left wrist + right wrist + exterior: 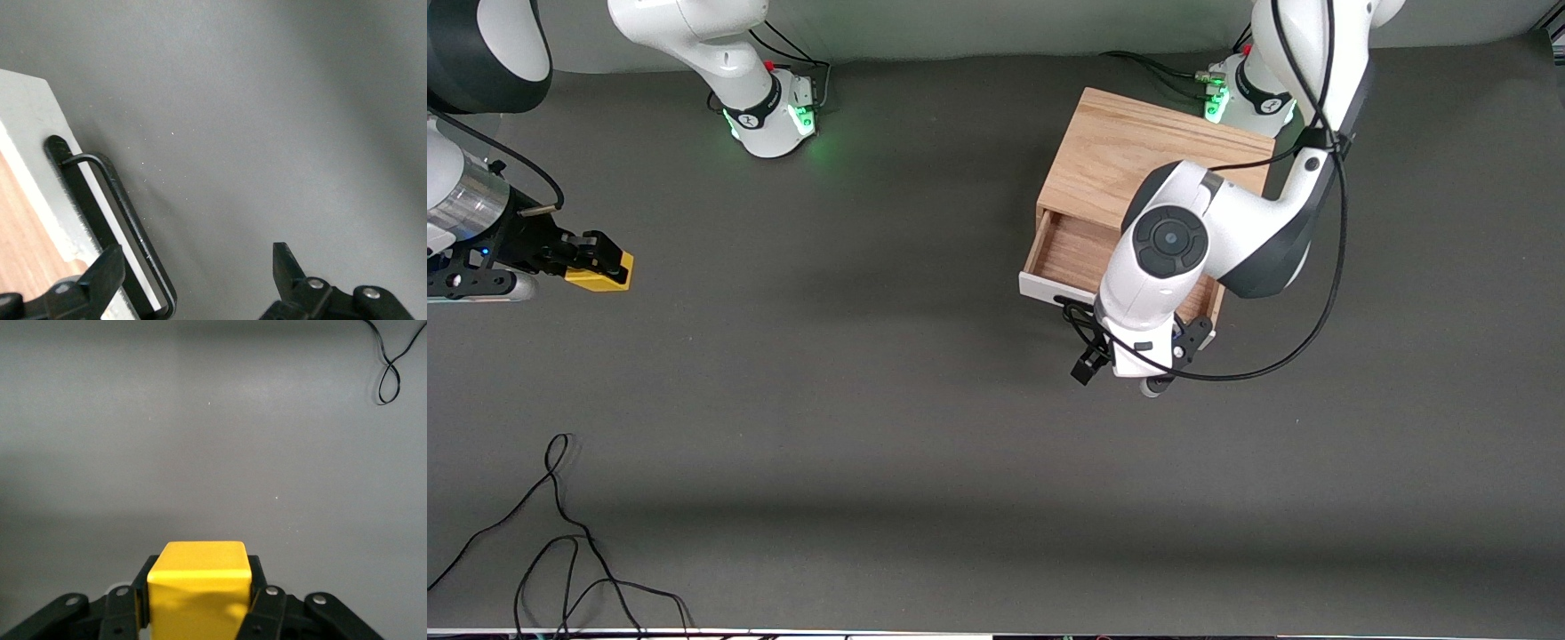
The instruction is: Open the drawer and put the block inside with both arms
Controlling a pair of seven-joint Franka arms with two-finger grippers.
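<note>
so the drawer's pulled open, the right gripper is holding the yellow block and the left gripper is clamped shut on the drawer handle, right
Not quite. The left gripper is open, not clamped on the handle: in the left wrist view its fingers stand wide apart with the black bar off to one side of them. The rest holds: the drawer is pulled open, and the right gripper holds the yellow block.

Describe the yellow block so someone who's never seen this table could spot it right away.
Start at the oak box with its open drawer, then look toward the right arm's end of the table. There the right end effector grips the block: a small cube, the only bright yellow thing here.
</note>
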